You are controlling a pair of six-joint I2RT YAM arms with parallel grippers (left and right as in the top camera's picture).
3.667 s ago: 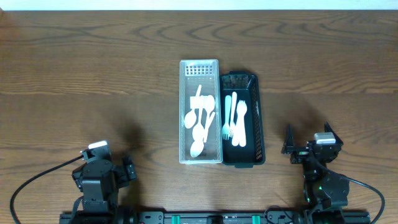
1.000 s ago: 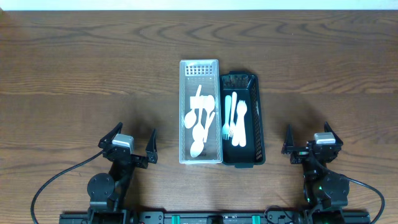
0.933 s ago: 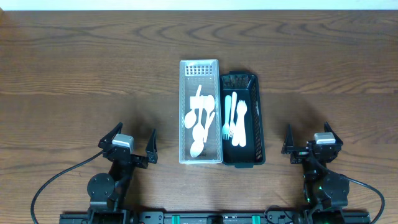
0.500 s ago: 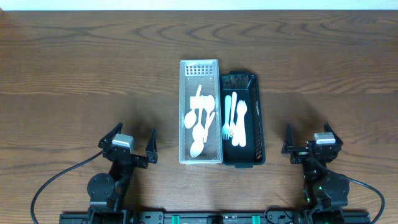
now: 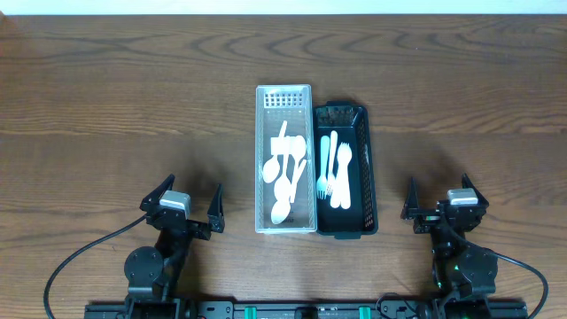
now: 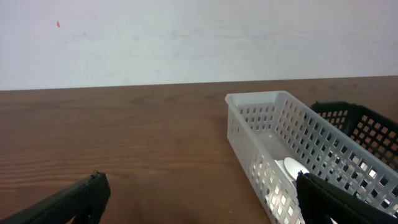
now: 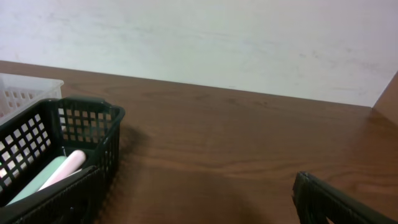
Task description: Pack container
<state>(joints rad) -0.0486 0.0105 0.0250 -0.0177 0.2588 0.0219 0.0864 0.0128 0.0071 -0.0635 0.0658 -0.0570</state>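
While both arms sit low at the near edge of the wooden table (image 5: 133,89), two narrow baskets stand side by side at its centre, their long walls touching. On the left, the white basket (image 5: 260,159) holds a loose pile of white spoons (image 5: 283,177), handles overlapping. On the right, the black basket (image 5: 368,168) holds pale forks (image 5: 337,173) lying lengthwise, tines pointing opposite ways. From overhead they appear to number three, though the overlap leaves the count uncertain.

The left gripper (image 5: 193,183) sits to the left of the white basket's near corner, close by but not touching it. Its two fingers are spread wide and hold nothing. The right gripper (image 5: 438,179) mirrors it beside the black basket's near corner, clear of the rim, fingers likewise splayed and empty.

Seen from the left wrist camera, the white basket runs away on the right, a spoon bowl showing through its slotted side. The black basket stands just behind it, and a plain pale wall (image 6: 186,37) rises beyond the table. The right wrist camera shows the black basket's end at lower left with a pale handle inside, and a corner of the white basket at the left edge.
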